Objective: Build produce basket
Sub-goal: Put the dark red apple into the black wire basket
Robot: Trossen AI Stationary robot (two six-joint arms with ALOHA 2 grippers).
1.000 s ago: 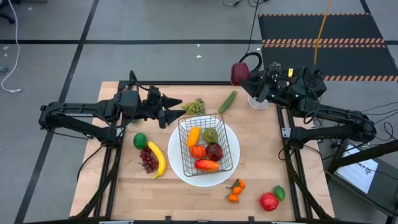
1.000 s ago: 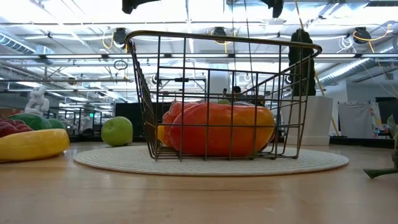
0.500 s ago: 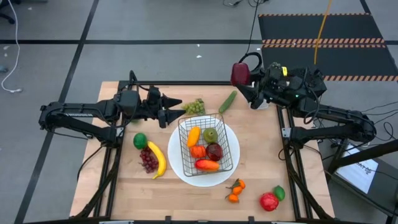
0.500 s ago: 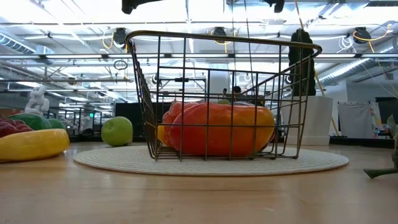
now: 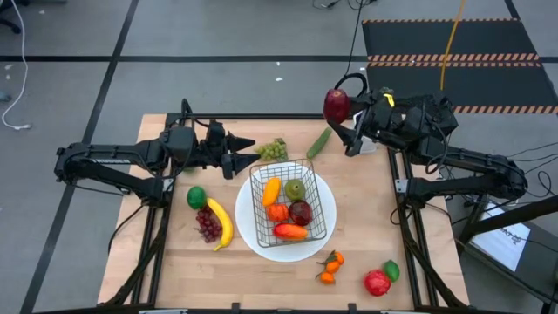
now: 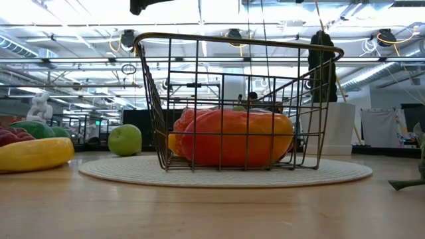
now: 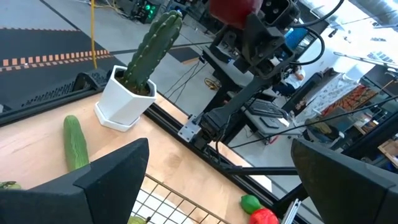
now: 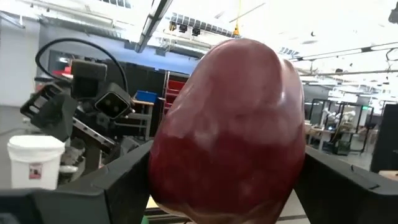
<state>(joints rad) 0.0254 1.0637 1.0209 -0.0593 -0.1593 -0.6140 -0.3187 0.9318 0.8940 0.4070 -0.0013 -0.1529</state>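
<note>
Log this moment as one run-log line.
right tool: shut on dark red apple, raised at table's far right corner | left tool: open, beside basket | basket: on placemat, partly filled

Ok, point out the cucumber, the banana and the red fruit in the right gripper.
cucumber (image 5: 319, 142), high view, mid-length
banana (image 5: 221, 224), high view, middle of curve
red fruit (image 5: 336, 105), high view, its top
</note>
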